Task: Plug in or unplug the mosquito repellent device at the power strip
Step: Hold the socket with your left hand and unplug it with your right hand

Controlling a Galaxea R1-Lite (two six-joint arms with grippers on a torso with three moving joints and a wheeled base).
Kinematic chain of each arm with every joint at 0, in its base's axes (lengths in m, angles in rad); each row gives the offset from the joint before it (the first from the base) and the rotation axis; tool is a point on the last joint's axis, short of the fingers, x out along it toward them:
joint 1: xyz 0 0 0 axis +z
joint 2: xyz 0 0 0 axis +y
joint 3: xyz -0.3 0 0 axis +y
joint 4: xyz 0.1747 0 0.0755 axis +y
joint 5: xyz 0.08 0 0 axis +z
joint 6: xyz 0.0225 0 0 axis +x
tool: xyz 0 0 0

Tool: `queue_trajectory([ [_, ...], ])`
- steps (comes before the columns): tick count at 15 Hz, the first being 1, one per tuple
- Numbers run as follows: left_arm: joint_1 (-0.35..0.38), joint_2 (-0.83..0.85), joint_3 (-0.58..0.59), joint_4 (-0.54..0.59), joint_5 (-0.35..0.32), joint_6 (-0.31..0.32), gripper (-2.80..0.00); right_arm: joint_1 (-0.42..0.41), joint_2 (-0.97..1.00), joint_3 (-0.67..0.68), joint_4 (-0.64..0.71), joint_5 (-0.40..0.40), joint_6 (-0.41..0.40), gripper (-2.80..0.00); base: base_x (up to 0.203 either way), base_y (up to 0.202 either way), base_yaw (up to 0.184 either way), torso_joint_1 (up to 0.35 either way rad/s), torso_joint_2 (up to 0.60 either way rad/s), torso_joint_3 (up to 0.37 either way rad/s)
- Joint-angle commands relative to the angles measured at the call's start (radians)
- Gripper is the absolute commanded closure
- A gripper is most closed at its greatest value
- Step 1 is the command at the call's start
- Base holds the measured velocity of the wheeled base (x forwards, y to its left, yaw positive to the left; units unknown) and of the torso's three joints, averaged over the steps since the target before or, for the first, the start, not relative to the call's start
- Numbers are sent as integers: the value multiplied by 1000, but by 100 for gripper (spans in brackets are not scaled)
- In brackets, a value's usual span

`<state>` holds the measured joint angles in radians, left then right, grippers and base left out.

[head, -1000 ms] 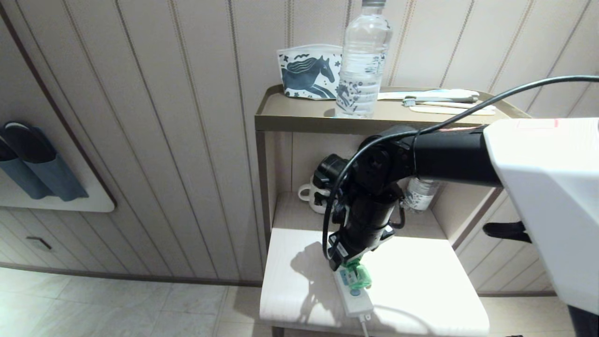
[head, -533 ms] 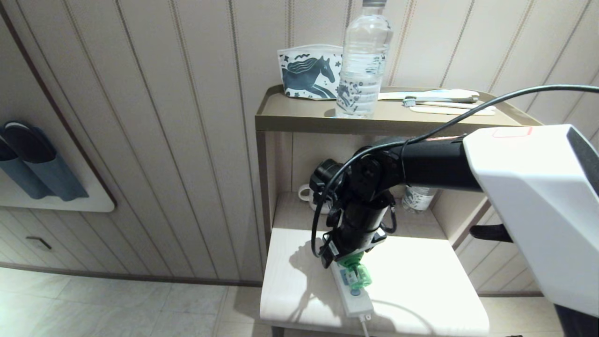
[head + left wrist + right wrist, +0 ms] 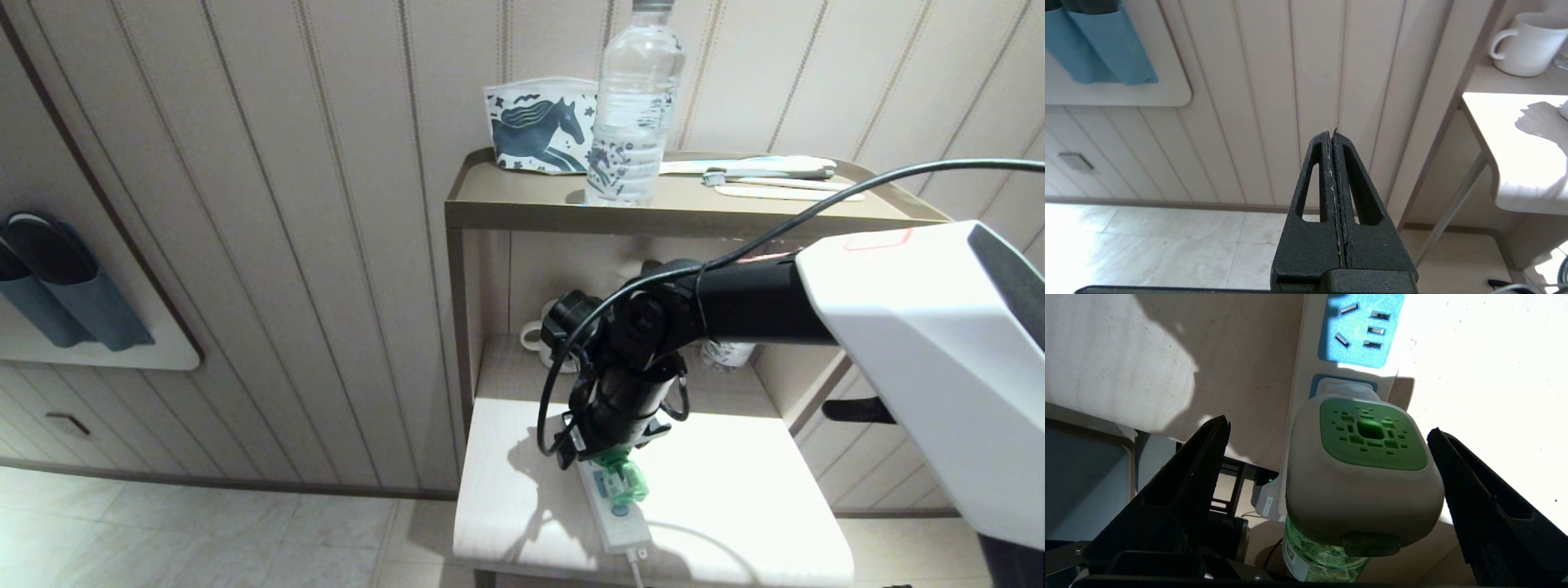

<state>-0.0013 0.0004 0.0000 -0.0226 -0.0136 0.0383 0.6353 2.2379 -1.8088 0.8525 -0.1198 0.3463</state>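
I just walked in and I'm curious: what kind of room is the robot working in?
Probably a hotel room or bedroom. A nightstand-like shelf unit holds a water bottle, a horse-print pouch and a toothbrush. A white mug sits lower down, and slippers hang on the panelled wall.

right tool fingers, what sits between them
In the right wrist view, the mosquito repellent device sits between the open right tool's fingers, touching neither.

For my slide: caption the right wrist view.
Open right gripper straddles the repellent plugged into the strip.
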Motion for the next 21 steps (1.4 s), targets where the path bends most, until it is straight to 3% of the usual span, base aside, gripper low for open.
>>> queue_trajectory([
  [1, 0, 0, 0, 0, 0, 0, 0, 0, -9, 5, 2, -2, 3, -280, 0, 0, 0, 0, 0, 0],
  [8, 0, 0, 0, 0, 0, 0, 0, -17, -14, 48, -47, -6, 16, -280, 0, 0, 0, 0, 0, 0],
  [9, 0, 0, 0, 0, 0, 0, 0, -17, -14, 49, -49, -7, 16, 0, 0, 0, 0, 0, 0, 0],
  [21, 0, 0, 0, 3, -2, 11, 0, -16, -12, 66, -63, -9, 11, 0, 0, 0, 0, 0, 0, 0],
])
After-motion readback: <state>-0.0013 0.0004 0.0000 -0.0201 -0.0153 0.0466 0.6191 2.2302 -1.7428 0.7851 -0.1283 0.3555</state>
